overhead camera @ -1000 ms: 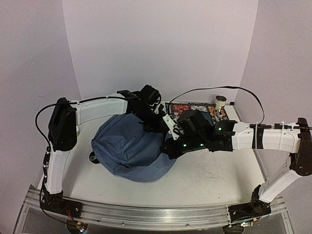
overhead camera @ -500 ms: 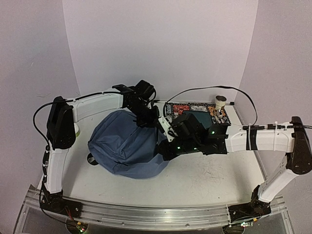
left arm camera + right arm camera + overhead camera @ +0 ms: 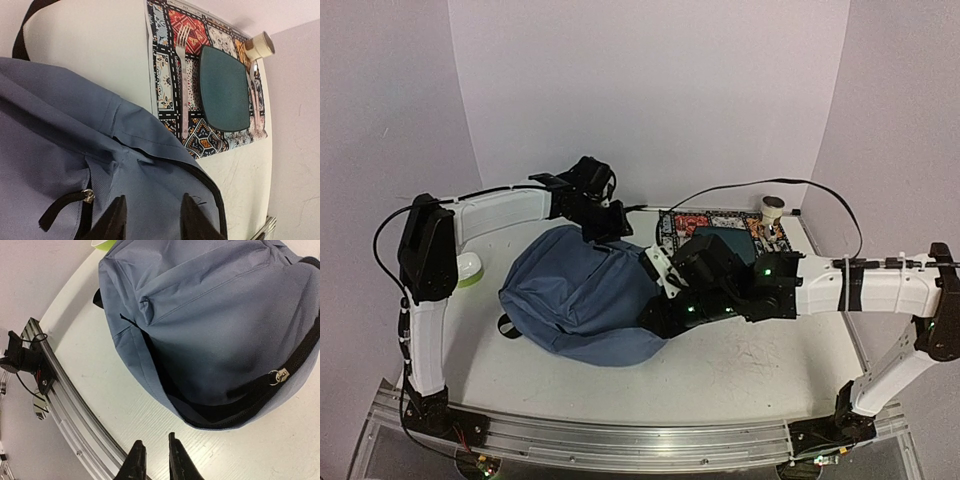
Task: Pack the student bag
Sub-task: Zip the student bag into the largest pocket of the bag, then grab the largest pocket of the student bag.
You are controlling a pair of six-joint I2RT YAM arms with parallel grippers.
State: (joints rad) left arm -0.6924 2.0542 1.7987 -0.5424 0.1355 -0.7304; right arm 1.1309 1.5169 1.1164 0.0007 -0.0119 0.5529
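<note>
The student bag (image 3: pixel 578 298) is a big slate-blue backpack lying on the white table (image 3: pixel 760 370), left of centre. My left gripper (image 3: pixel 609 228) hovers over its far top edge. In the left wrist view that gripper (image 3: pixel 152 221) is open, with bag fabric (image 3: pixel 60 130) below it and nothing between the fingers. A silver zip pull (image 3: pixel 88 196) lies just left of it. My right gripper (image 3: pixel 658 312) is at the bag's right side. In the right wrist view it (image 3: pixel 154 461) stands slightly open over bare table, just short of the bag's unzipped dark opening (image 3: pixel 220 412).
A patterned placemat (image 3: pixel 720 222) lies at the back right. On it are a fork (image 3: pixel 183 75), a flat dark teal pouch (image 3: pixel 225 87) and a small cup (image 3: pixel 772 208). A green and white object (image 3: pixel 470 268) sits left of the bag. The metal rail (image 3: pixel 75 410) runs along the near edge.
Both grippers have opened and let go of the bag. The left gripper has drawn back to the left, and the bag has settled flatter on the table.
</note>
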